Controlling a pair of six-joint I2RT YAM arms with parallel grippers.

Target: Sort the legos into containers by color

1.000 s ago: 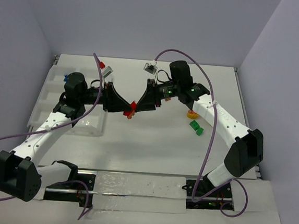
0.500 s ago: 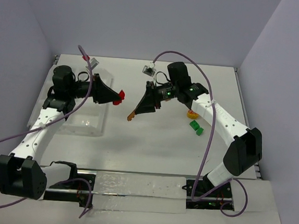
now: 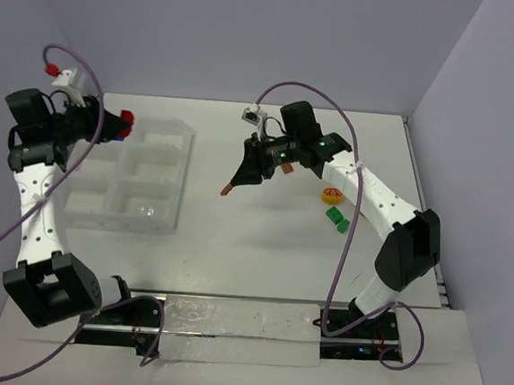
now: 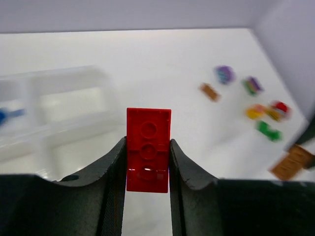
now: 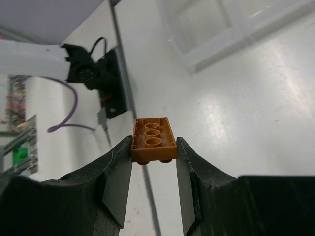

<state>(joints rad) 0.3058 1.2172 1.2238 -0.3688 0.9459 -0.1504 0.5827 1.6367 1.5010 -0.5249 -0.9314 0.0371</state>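
Note:
My left gripper [image 3: 117,126] [image 4: 147,143] is shut on a red brick [image 3: 126,119] [image 4: 148,147] and holds it in the air over the far left corner of the clear divided tray [image 3: 179,178] [image 4: 74,74]. My right gripper [image 3: 231,187] [image 5: 154,141] is shut on an orange brick [image 3: 226,191] [image 5: 153,140], held above the table's middle, right of the tray [image 5: 231,37]. A blue piece [image 4: 5,116] lies in a tray compartment. A yellow and red piece [image 3: 330,196] and a green piece [image 3: 337,219] lie loose on the right.
The left wrist view shows more loose pieces on the table: purple [image 4: 225,74], orange [image 4: 209,92], green-purple [image 4: 252,85], yellow [image 4: 255,111], red [image 4: 279,106], green [image 4: 268,130]. Walls close in the table on three sides.
My left gripper has swung left and back from the table's middle to over the tray, carrying the red brick. My right gripper kept the orange brick and barely moved.

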